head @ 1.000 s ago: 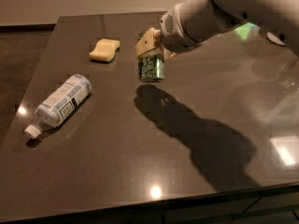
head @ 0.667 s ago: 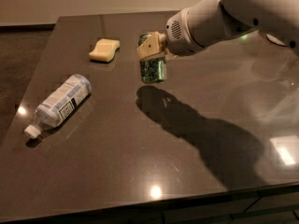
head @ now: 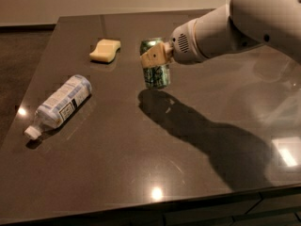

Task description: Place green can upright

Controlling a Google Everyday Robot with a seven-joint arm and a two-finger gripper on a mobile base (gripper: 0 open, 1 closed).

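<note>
The green can (head: 156,68) is upright near the middle of the dark table (head: 117,164), with its silver top showing and its base at or just above the surface. My gripper (head: 154,56) reaches in from the right at the end of the white arm (head: 221,29). It is shut on the can's upper half, with one tan finger (head: 151,58) across the can's front and the other hidden behind it.
A clear plastic bottle (head: 61,102) with a white-blue label lies on its side at the left. A yellow sponge (head: 105,50) lies at the back, left of the can. The arm's shadow falls across the table's right half.
The arm has come lower and leveled out, and the can has sunk slightly toward the table while tilting more upright. The can's top now shows. Bottle and sponge have not moved.
</note>
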